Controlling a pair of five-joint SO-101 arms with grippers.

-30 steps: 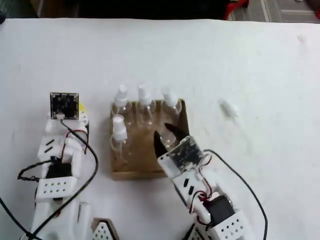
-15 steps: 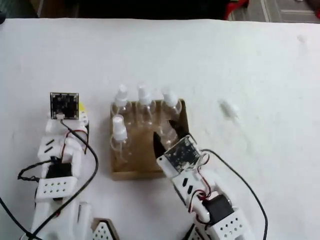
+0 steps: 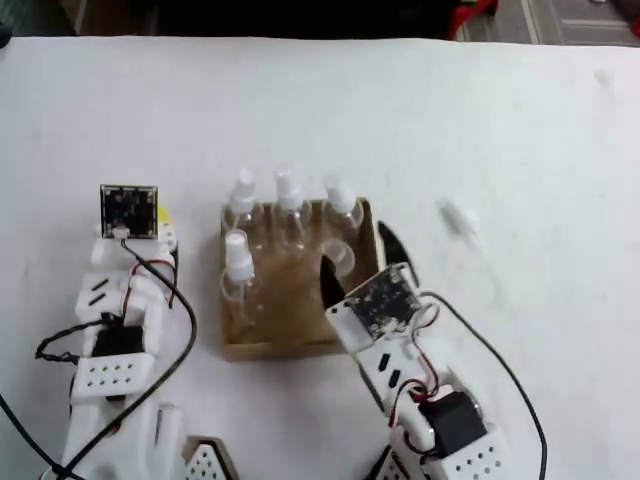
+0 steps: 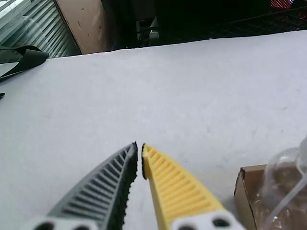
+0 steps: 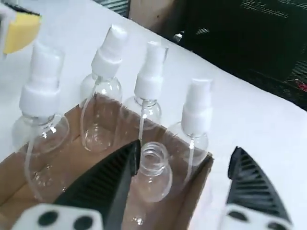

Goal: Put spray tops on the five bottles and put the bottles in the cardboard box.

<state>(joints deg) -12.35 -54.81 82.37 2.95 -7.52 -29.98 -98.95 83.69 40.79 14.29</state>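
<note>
The cardboard box [image 3: 268, 345] holds four clear bottles with white spray tops: three along its far wall [image 3: 289, 203] and one at the near left [image 3: 238, 266]. A fifth bottle [image 3: 338, 258] without a top stands at the box's right side, its open neck [image 5: 154, 155] showing. My right gripper [image 3: 360, 265] is open and straddles the box's right wall [image 5: 199, 184]; one finger is beside the uncapped bottle, the other outside the box. A loose spray top [image 3: 458, 218] lies on the table to the right. My left gripper [image 4: 139, 148] is shut and empty, left of the box.
The white table [image 3: 480, 130] stretches open behind and to the right of the box. The left arm [image 3: 128, 215] sits close to the box's left wall. The box corner [image 4: 247, 184] and one bottle [image 4: 288, 177] edge into the left wrist view.
My right gripper has opened wide and shifted right, off the uncapped bottle, which now stands free in the box. The left arm has not moved.
</note>
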